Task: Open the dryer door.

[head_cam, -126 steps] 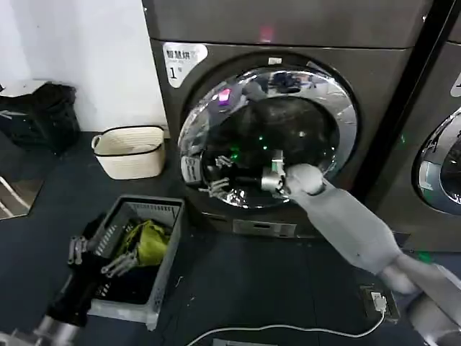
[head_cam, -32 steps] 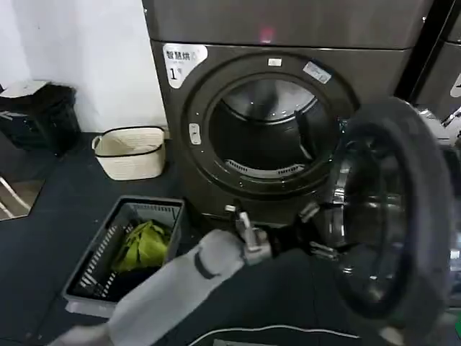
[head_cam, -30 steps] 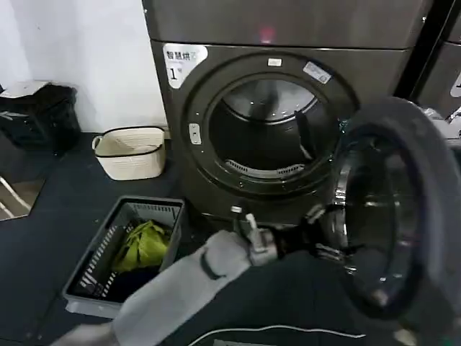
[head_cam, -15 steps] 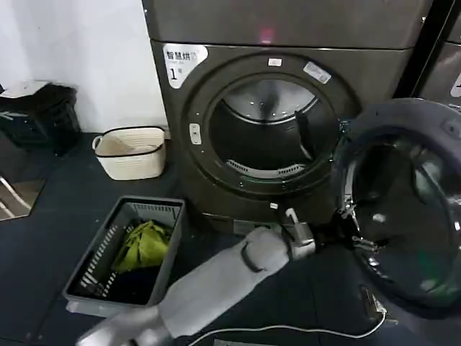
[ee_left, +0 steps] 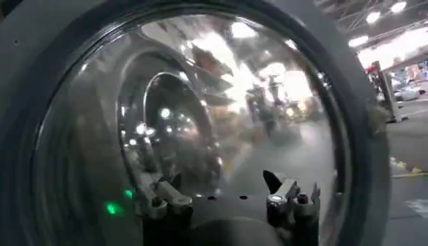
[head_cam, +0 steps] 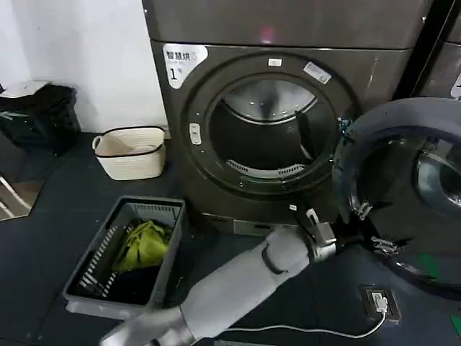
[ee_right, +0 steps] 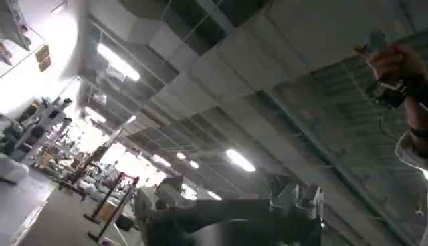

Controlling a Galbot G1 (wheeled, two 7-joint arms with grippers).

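The dryer door (head_cam: 410,194) stands swung open, its inner face against the left end effector (head_cam: 373,229), fingers spread wide.

The dryer door (head_cam: 410,194) runs off the head view's right edge, the dryer (head_cam: 288,79) is cut along the top, and the laundry basket (head_cam: 155,288) hides its contents' lower part.

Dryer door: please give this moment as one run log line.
door: swung wide open | drum: exposed | left gripper: open, at door's inner side | right gripper: open, pointing at ceiling
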